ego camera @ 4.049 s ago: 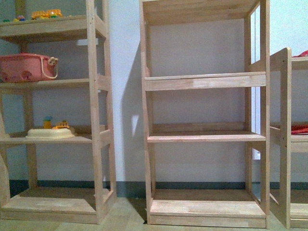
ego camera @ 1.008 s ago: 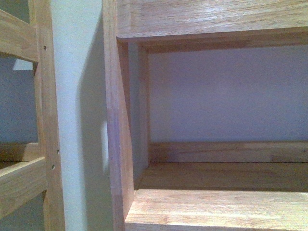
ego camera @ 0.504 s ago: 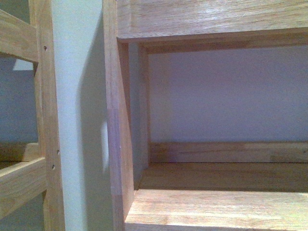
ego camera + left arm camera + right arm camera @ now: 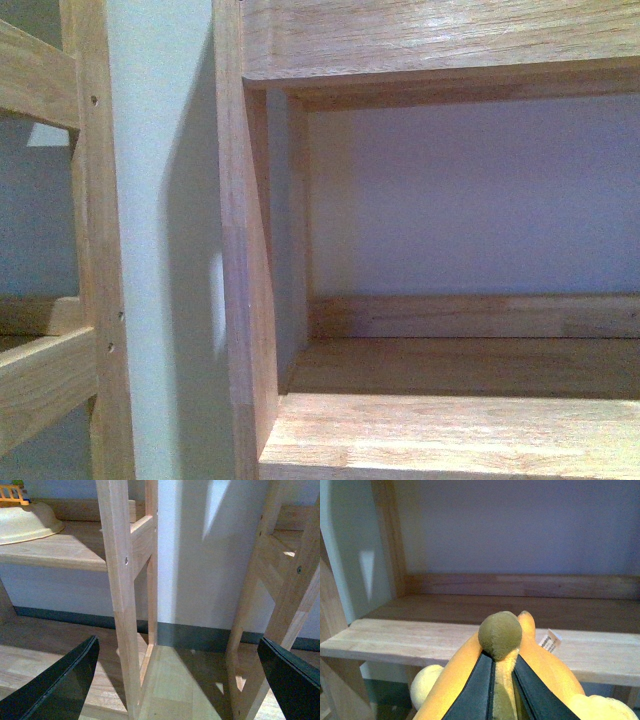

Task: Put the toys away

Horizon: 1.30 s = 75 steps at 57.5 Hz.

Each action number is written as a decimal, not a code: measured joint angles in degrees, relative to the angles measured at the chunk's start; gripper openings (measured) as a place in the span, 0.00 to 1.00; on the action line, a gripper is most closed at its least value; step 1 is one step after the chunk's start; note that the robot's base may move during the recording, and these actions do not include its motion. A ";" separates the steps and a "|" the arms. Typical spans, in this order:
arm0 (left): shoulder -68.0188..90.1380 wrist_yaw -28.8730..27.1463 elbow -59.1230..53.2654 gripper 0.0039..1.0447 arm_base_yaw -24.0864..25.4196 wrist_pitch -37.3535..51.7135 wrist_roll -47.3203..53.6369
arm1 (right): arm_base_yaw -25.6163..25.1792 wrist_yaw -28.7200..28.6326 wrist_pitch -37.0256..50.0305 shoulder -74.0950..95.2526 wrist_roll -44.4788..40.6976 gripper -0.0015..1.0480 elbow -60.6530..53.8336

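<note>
Orange plush toy [image 4: 470,665] clamped in right gripper [image 4: 502,669] | wooden shelf [image 4: 420,637] at its 12 o'clock | left gripper [image 4: 180,680] fingers spread wide apart

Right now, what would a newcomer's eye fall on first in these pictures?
The orange-yellow plush toy, clamped in the right pincer, sits just short of a wooden shelf. The left pincer gapes open with nothing in it, low down before the wooden posts of two racks.

The orange-yellow soft plush toy [image 4: 545,672] runs off the picture's edge, partly covered by black fingers [image 4: 477,690] of the right gripper [image 4: 501,665]. The print on its white tag [image 4: 549,641] is unreadable.
</note>
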 joint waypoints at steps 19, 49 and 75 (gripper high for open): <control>0.00 0.00 0.00 0.94 0.00 0.00 0.00 | 20.94 19.45 4.22 9.94 -9.51 0.06 12.68; 0.00 0.02 0.00 0.94 0.00 0.00 0.00 | 40.09 33.07 13.90 24.83 -24.61 0.06 29.51; 0.00 0.02 0.00 0.94 0.00 0.00 0.00 | 49.55 36.26 22.60 38.97 -37.62 0.06 43.76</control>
